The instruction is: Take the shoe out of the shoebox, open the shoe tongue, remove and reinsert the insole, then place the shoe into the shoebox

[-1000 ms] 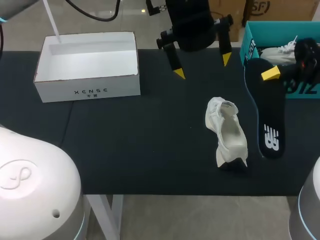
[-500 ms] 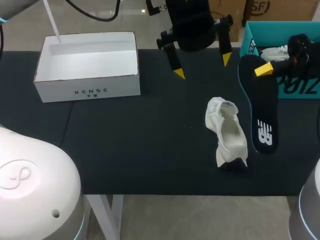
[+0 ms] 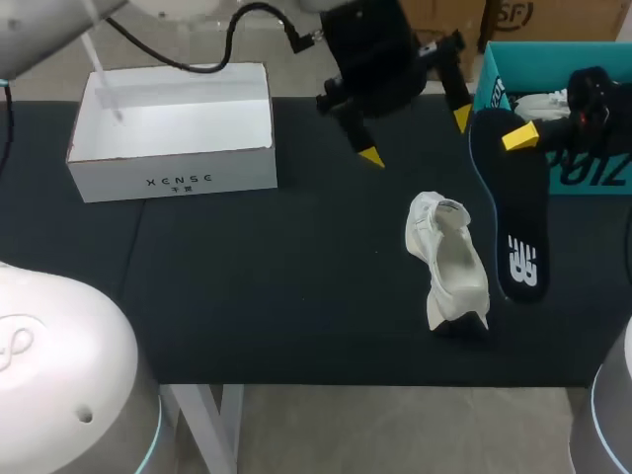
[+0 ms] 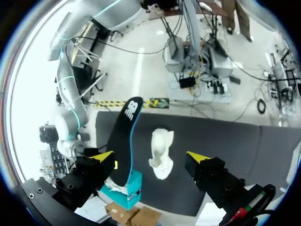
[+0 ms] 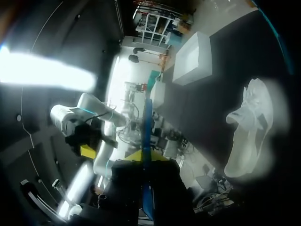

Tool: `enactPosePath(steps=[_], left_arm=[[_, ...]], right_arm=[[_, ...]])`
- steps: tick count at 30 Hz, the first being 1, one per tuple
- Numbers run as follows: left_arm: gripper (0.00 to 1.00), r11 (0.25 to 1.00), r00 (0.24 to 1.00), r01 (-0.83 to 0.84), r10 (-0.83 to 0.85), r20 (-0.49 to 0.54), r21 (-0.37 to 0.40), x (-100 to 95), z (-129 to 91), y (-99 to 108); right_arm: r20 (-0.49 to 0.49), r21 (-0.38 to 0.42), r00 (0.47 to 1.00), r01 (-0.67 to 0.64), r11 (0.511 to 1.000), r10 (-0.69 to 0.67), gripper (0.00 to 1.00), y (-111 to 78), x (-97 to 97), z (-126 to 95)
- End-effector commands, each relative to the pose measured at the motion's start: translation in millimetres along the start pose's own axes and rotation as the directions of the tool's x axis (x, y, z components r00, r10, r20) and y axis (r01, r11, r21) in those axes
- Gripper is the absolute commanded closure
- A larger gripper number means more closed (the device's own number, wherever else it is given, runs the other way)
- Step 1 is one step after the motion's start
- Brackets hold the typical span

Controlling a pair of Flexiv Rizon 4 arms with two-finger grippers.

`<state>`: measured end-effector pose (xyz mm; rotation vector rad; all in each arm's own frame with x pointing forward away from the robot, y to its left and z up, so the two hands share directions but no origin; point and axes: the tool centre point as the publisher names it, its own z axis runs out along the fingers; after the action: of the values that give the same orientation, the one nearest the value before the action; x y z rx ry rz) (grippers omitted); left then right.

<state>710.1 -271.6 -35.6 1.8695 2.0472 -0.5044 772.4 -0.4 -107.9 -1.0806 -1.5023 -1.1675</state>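
Head: left hand spread, hovering behind shoe. Shoe white, on worktop, outside both boxes. Right hand pinching insole, white logo at its free end. White box, dark print on front, far left; teal box, dark lettering, behind insole.
Left wrist: shoe ahead, insole beside it.
Right wrist: insole edge-on in own grip.

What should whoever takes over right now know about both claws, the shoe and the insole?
Left claw: open, holding nothing, above the table beyond the shoe.
Right claw: shut on the far end of the black insole, next to the teal shoebox.
Shoe: white, on the table, with the insole alongside on its right and not inside it.
Done: shoe out of the box, insole removed.
Left: reinsert the insole, then put the shoe into the shoebox.
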Motion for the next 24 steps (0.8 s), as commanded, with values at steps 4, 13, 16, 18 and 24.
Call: enactPosePath(steps=[4,13,16,18,24], left_arm=[[0.00,0.985,0.708,-0.135,0.173,0.685,-0.110,29.5,6,-10],[0.00,0.988,0.661,-0.117,0.150,0.735,-0.096,31.6,23,-14],[0.00,0.988,0.661,-0.117,0.150,0.735,-0.096,31.6,23,-14],[0.00,0.988,0.661,-0.117,0.150,0.735,-0.096,31.6,23,-14],[0.00,0.988,0.661,-0.117,0.150,0.735,-0.096,31.6,23,-14]], right_arm=[[0.003,0.001,1.000,-0.001,1.000,0.001,1.00,-0.4,0.0,0],[0.003,0.001,1.000,-0.001,1.000,0.001,1.00,-0.4,0.0,0],[0.003,0.001,1.000,-0.001,1.000,0.001,1.00,-0.4,0.0,0],[0.003,0.001,1.000,-0.001,1.000,0.001,1.00,-0.4,0.0,0],[0.003,0.001,1.000,-0.001,1.000,0.001,1.00,-0.4,0.0,0]])
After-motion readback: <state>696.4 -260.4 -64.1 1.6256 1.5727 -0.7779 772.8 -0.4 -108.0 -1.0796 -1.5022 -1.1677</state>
